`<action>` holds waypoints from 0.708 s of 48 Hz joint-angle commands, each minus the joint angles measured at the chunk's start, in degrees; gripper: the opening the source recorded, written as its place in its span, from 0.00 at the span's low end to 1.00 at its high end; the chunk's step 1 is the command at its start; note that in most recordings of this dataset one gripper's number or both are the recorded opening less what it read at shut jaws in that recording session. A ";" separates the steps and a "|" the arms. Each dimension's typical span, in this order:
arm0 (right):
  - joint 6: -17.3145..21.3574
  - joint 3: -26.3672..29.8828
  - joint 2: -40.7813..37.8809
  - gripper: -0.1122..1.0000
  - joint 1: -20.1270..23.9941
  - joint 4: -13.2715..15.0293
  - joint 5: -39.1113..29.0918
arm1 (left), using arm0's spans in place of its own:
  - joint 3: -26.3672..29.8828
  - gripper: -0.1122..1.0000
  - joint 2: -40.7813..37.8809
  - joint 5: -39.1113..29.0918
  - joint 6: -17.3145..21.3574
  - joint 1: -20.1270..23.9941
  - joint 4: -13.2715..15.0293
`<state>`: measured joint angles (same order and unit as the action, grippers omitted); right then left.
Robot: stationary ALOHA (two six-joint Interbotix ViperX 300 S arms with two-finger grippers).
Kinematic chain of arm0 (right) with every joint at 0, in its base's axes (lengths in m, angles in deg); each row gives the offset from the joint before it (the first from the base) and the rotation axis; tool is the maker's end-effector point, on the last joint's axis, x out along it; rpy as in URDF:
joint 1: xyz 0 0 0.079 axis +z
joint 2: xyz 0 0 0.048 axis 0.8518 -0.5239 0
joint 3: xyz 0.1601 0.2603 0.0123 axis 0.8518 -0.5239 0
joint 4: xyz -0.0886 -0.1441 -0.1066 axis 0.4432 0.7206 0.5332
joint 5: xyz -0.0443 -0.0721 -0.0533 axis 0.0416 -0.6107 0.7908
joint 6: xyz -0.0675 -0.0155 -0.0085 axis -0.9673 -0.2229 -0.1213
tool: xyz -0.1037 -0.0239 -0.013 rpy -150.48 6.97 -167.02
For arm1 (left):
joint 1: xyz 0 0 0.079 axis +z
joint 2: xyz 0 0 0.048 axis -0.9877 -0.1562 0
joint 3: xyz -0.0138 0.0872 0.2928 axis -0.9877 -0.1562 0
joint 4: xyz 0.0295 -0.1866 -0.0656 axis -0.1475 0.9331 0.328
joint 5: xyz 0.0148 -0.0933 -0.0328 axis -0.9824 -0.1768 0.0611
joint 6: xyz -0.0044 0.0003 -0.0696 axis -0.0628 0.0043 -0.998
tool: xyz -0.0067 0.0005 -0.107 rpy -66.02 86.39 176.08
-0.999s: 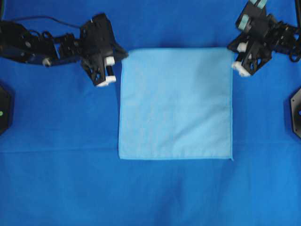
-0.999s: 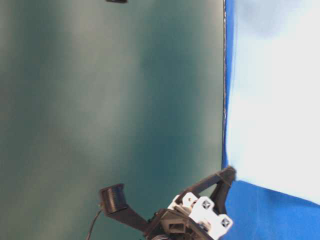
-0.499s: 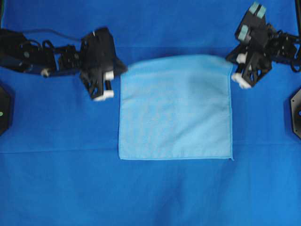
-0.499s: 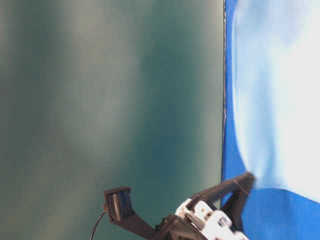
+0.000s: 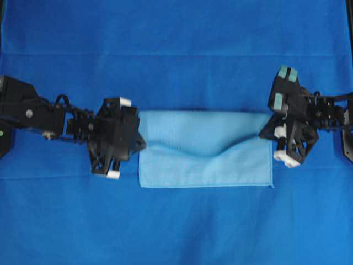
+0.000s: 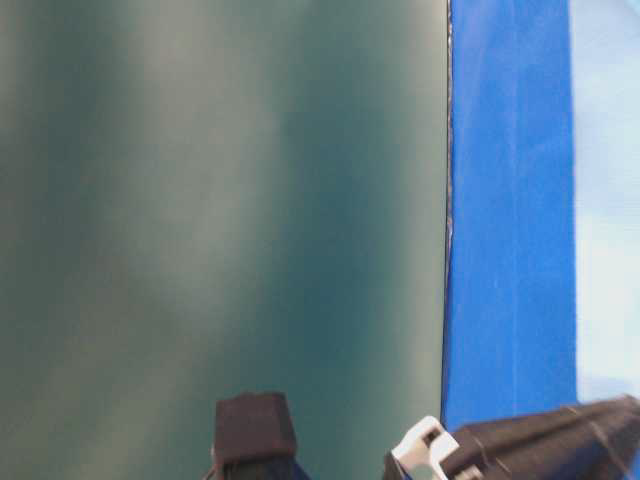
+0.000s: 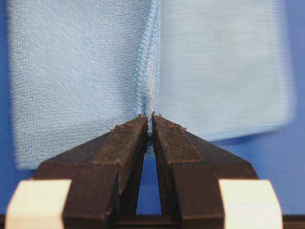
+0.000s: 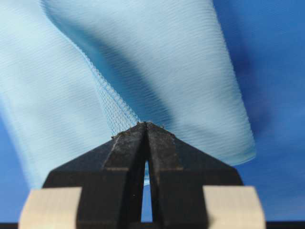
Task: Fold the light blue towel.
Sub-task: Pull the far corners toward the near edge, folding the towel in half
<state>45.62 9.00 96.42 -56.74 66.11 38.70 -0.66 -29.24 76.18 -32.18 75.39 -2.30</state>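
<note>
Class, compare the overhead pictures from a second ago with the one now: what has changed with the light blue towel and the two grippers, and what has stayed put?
Both grippers, left gripper and right gripper, stay shut on the far corners of the light blue towel and have carried that edge toward its near edge, the middle sagging between them. The towel now shows as a shallow band, not a full square. Its near edge and the royal-blue sheet have not moved.

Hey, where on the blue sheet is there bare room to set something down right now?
Free: the wide strip of royal-blue sheet above the light blue towel, and the broad strip below its lower hem. Crowded: the middle band, where the left gripper and right gripper each pinch a towel corner.
</note>
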 commanded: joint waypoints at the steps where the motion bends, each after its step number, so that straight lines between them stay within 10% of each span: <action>1: 2.29 0.44 0.70 0.10 3.52 -0.18 0.26 | 1.58 0.18 0.79 0.09 -1.41 -2.81 0.09; 34: 8.53 2.72 -3.43 0.10 13.71 -0.18 0.79 | 4.66 0.20 -1.05 -1.41 -7.12 -7.65 0.09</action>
<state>54.32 10.75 93.08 -43.11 66.11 38.96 3.12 -30.82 74.51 -39.30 67.04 -2.30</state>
